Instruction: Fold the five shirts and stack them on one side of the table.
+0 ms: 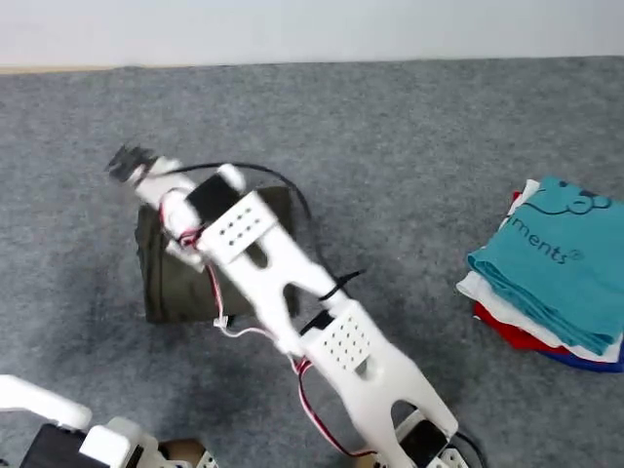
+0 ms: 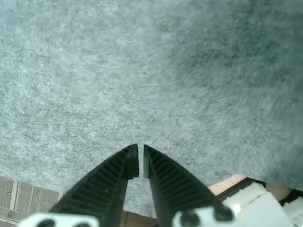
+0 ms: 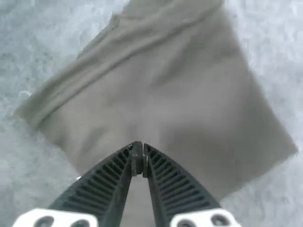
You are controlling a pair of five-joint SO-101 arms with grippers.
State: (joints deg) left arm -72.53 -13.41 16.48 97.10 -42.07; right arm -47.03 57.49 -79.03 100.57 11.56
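A folded olive shirt (image 1: 168, 281) lies on the grey felt table (image 1: 390, 146) at the left. My right arm reaches across it from the front edge, and its gripper (image 1: 127, 163) is above the shirt. In the right wrist view the olive shirt (image 3: 180, 94) spreads flat under the right gripper (image 3: 138, 160), whose fingers are shut with nothing visibly between them. A stack of folded shirts (image 1: 551, 278) sits at the right edge, teal on top, then white, red and blue. My left gripper (image 2: 140, 161) is shut over bare felt.
The left arm's white base (image 1: 58, 424) sits at the front left corner. The table's wooden front edge (image 2: 14, 201) is close under the left gripper. Bare felt lies between the olive shirt and the stack.
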